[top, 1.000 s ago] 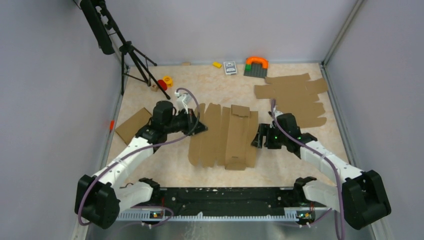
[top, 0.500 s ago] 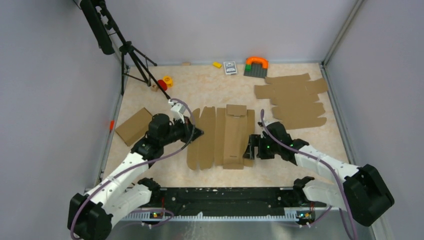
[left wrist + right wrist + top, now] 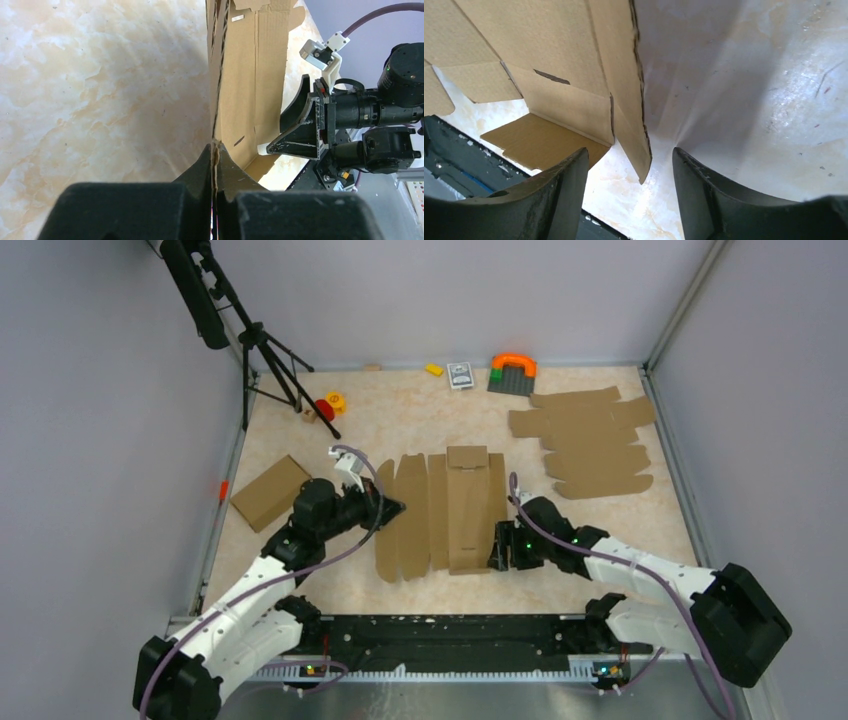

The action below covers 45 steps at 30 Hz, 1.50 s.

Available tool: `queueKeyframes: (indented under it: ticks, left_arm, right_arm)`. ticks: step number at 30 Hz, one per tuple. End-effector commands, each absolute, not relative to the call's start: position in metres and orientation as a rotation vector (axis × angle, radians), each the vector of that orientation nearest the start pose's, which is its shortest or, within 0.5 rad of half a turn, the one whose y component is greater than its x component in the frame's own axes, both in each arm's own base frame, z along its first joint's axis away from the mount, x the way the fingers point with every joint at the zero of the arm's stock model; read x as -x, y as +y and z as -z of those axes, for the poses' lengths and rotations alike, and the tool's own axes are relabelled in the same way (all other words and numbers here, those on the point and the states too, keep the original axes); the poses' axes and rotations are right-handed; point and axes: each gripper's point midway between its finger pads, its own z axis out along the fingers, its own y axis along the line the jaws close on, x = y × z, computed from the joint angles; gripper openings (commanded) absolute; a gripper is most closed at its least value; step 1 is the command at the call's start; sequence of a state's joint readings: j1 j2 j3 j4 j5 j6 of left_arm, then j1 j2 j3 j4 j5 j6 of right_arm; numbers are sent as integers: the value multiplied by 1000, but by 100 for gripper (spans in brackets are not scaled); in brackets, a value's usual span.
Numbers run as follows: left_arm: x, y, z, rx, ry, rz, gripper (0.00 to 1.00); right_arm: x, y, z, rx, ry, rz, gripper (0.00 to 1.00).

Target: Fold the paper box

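Observation:
The paper box (image 3: 446, 510) is a brown die-cut sheet lying mid-table with its creased panels running front to back. My left gripper (image 3: 392, 506) is shut on the sheet's left edge; in the left wrist view the cardboard edge (image 3: 216, 100) runs straight into the closed jaws (image 3: 215, 152). My right gripper (image 3: 497, 550) is open at the sheet's right near corner. In the right wrist view the corner flap (image 3: 626, 120) hangs between the spread fingers (image 3: 629, 165) without touching them.
A pile of similar cardboard sheets (image 3: 592, 440) lies back right. A folded brown box (image 3: 267, 491) sits at the left. Small toys (image 3: 328, 406), a card deck (image 3: 460, 374) and an orange-and-grey block (image 3: 512, 371) line the back. A tripod (image 3: 262, 350) stands back left.
The right arm has drawn back toward the near edge. The sheet stayed about in place with the left gripper. The right gripper moved nearer along the sheet's right edge to its near corner.

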<state>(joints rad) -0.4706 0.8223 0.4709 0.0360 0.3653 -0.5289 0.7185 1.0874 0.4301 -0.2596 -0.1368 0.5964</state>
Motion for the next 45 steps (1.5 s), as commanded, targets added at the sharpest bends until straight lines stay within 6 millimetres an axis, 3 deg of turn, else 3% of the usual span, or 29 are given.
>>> queueKeyframes:
  ticks: [1,7,14,30,45]
  left_arm:
    - [-234,-213,-196,-221,1899,1032,0]
    - [-237,-211,-201,-143,1901,1043,0]
    - [-236,-212,-203,-100,1881,1086,0]
    - [-233,-229,-199,-26,1947,1240,0]
    - [-243,-231,-182,179,1973,1306,0]
  right_arm:
    - [-162,201,-36,290,2567,-640,59]
    - [-152,216,-48,435,2491,-622,66]
    - [-147,212,-37,447,2501,-553,70]
    - [-158,229,-34,468,2435,-513,60]
    - [-158,225,-37,406,2401,-521,53]
